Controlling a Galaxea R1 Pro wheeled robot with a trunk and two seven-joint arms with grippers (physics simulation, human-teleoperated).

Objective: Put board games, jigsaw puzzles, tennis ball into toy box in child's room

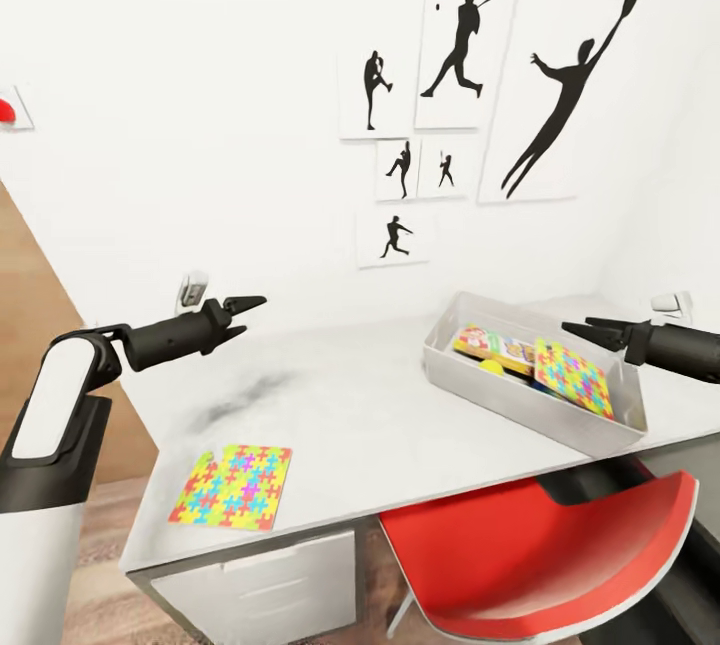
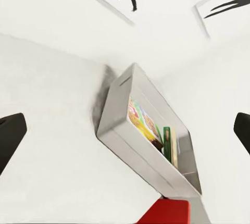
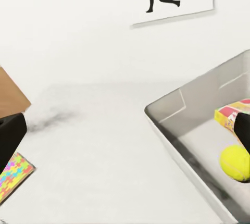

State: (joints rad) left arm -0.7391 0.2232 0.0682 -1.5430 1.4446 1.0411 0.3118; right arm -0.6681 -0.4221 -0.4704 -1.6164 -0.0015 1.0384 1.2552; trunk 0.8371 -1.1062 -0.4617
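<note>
The light grey toy box point(image 1: 520, 407) stands on the right part of the table point(image 1: 380, 415). Inside it lie a yellow-and-red board game point(image 1: 488, 341), one jigsaw puzzle point(image 1: 573, 377) leaning on the games, and the tennis ball point(image 3: 234, 162). A second jigsaw puzzle point(image 1: 232, 486) lies flat near the table's front left corner. My left gripper point(image 1: 252, 315) hovers open above the table's left rear, well above that puzzle. At the box's right end my right gripper point(image 1: 575, 327) hangs open and empty, well above the contents.
A red-and-white chair point(image 1: 540, 555) is pushed in under the table's front right. A grey drawer unit point(image 1: 280, 575) sits below the front edge. Black sports-silhouette pictures point(image 1: 465, 35) hang on the white wall behind. A wooden door point(image 1: 30, 325) shows at the left.
</note>
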